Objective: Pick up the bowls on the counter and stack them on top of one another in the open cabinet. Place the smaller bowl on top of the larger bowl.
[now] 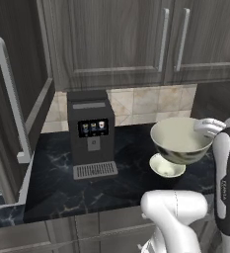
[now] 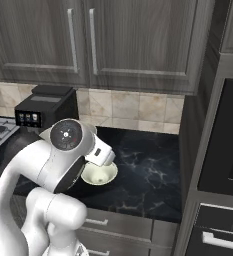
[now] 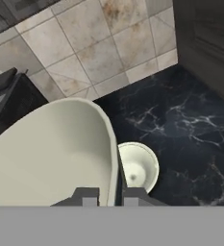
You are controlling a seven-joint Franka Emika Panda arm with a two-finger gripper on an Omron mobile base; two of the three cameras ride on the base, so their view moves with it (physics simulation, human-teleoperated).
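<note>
The larger bowl [image 1: 179, 141] hangs lifted off the counter [image 1: 87, 190], right of the coffee machine [image 1: 90, 133], its rim pinched between the nearly closed fingers [image 3: 90, 196], one inside, one outside. The smaller bowl [image 1: 167, 166] sits on the counter just beneath it. The arm [image 1: 228, 178] reaches in from the right, wrist bent over the rim.

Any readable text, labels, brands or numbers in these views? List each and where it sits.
None can be read for certain.
Robot arm: small dark vertical lettering on the forearm, too blurred to read.
Coffee machine: lit screen with three small coloured icons, no legible text.
Larger bowl, smaller bowl: unmarked.
</note>
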